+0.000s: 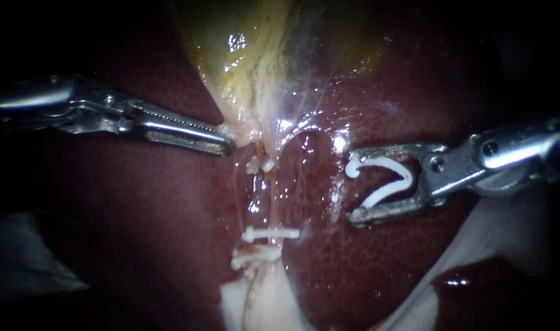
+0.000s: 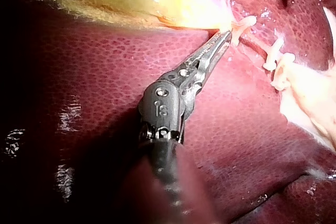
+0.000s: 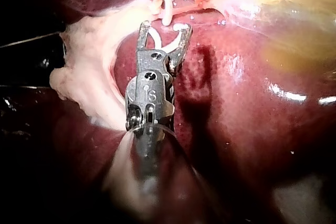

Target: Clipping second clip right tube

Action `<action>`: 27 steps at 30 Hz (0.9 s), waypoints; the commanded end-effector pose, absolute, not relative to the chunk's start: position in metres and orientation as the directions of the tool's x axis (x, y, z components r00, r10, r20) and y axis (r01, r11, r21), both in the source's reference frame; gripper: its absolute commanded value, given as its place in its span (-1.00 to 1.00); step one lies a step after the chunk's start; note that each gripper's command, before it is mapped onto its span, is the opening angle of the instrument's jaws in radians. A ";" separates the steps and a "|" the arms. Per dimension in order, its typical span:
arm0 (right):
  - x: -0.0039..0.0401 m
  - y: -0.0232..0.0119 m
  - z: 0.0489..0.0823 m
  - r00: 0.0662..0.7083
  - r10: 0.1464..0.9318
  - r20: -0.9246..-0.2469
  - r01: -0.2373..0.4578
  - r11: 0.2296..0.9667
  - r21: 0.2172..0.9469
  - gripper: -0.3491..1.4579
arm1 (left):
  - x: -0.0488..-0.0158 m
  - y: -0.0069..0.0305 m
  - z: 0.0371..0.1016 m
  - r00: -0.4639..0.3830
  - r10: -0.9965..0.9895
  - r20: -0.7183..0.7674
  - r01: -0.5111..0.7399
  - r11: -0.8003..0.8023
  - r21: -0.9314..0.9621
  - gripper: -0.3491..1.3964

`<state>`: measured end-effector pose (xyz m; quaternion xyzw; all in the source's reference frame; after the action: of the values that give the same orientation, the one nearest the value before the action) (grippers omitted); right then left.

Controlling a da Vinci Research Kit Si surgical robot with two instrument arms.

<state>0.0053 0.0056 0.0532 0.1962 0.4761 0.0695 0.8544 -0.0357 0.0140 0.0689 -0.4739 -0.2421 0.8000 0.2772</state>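
1. Left instrument (image 1: 226, 145): jaws pressed together at the narrow end of the gallbladder (image 1: 249, 55). We judge that they pinch its pale edge and draw it taut.
2. Right instrument (image 1: 350, 186): jaws spread wide, with a white clip (image 1: 405, 175) seated between them and touching both. It hangs over the liver (image 1: 138, 233), apart from the tubes.
3. Right tube (image 1: 272, 202): we take this to be the thin reddish strand running down from the gallbladder, just beside a darker strand (image 1: 255, 199).
4. Placed clips (image 1: 270, 233): one sits high on the pair of strands, the others low.
5. Hazard: the lower jaw tip may scrape the liver on the way in, as it rides close to the surface.
6. Hazard: the white clip may catch both strands or land on one of the placed clips, since the strands lie close together and the bare stretch is short.
7. Hazard: the left hold may slip, so that the tube slackens and shifts.
8. Hazard: the white clip may be knocked from its seat if it brushes tissue.
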 end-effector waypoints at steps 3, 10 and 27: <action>0.0053 0.0056 0.0531 0.537 0.304 -0.787 0.070 0.914 0.401 -0.06 | -0.0349 0.0143 0.0677 -0.394 0.676 -0.623 -0.208 -0.726 -0.656 -1.00; 0.0053 0.0055 0.0531 0.537 0.304 -0.787 0.068 0.914 0.399 -0.06 | -0.0325 0.0163 0.0630 -0.363 0.675 -0.643 -0.187 -0.729 -0.659 -1.00; 0.0054 0.0053 0.0528 0.537 0.304 -0.787 0.068 0.914 0.399 -0.06 | -0.0296 0.0172 0.0595 -0.333 0.676 -0.657 -0.205 -0.732 -0.649 -1.00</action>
<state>0.0054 0.0052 0.0527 0.1950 0.4760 0.0692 0.8547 -0.0296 0.0173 0.0595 -0.5044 -0.2339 0.7821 0.2812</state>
